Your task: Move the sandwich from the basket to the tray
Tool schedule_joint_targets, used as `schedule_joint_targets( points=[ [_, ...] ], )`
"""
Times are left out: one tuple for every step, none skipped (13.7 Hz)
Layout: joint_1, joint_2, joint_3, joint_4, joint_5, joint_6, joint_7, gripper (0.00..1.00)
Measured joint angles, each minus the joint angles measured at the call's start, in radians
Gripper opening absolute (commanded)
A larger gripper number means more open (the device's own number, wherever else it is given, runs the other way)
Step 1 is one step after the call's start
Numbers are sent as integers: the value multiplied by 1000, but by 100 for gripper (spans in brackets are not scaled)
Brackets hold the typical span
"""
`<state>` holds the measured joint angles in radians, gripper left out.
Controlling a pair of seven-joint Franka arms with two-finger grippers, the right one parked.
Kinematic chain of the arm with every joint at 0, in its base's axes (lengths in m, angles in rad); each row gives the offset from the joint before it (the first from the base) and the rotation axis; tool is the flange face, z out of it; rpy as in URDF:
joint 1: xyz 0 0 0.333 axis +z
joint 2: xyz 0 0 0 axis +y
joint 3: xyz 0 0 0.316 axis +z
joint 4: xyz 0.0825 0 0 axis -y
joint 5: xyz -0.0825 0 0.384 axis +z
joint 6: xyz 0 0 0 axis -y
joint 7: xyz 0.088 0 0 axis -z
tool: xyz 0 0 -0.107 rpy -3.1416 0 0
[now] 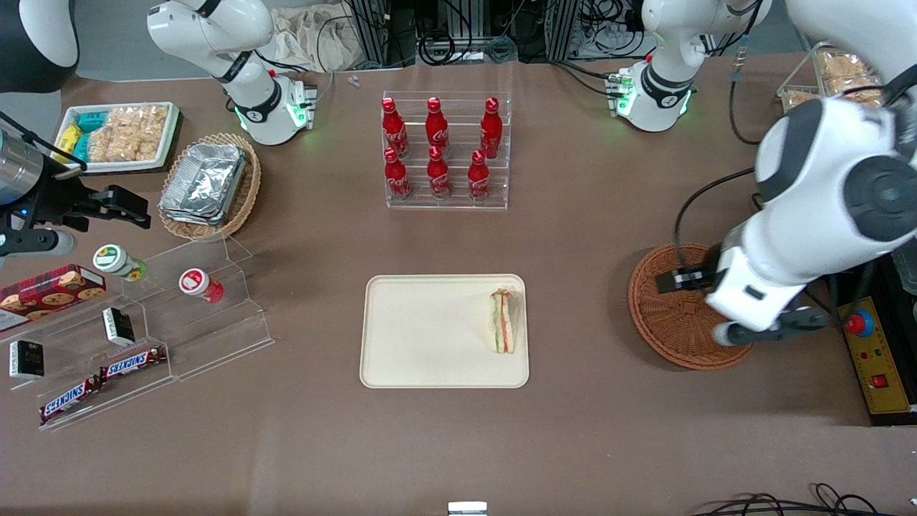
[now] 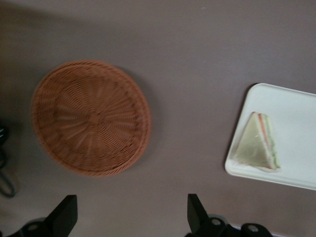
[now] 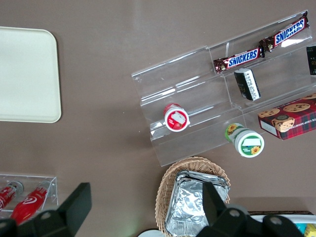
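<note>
We recorded the sandwich [image 1: 503, 320] lying on the tray [image 1: 415, 337], at its edge nearest the basket [image 1: 670, 322]. The gripper [image 2: 129, 217] hung above the basket, fingers [image 2: 65, 210] apart, holding nothing.

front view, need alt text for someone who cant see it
A wrapped triangular sandwich lies on the cream tray at its edge toward the working arm. The reddish-brown wicker basket beside the tray holds nothing visible, and the left arm's open gripper hangs above the basket's rim. Red bottles stand in a clear rack farther from the camera.
</note>
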<state>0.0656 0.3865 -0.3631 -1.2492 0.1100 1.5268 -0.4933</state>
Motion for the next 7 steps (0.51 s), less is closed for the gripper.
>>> schedule_joint_targets(
  points=[
    [25,-18,0,-1,0,-29,2,100],
    [45,-31,1,-1,0,-53,5,100],
    [56,-37,2,-2,0,-67,8,100],
    [62,-40,5,-3,0,-72,13,100],
    [67,-42,6,-4,0,-72,28,100],
    [72,-46,7,-4,0,-77,53,100],
    [77,-50,9,-4,1,-89,81,100]
  ],
)
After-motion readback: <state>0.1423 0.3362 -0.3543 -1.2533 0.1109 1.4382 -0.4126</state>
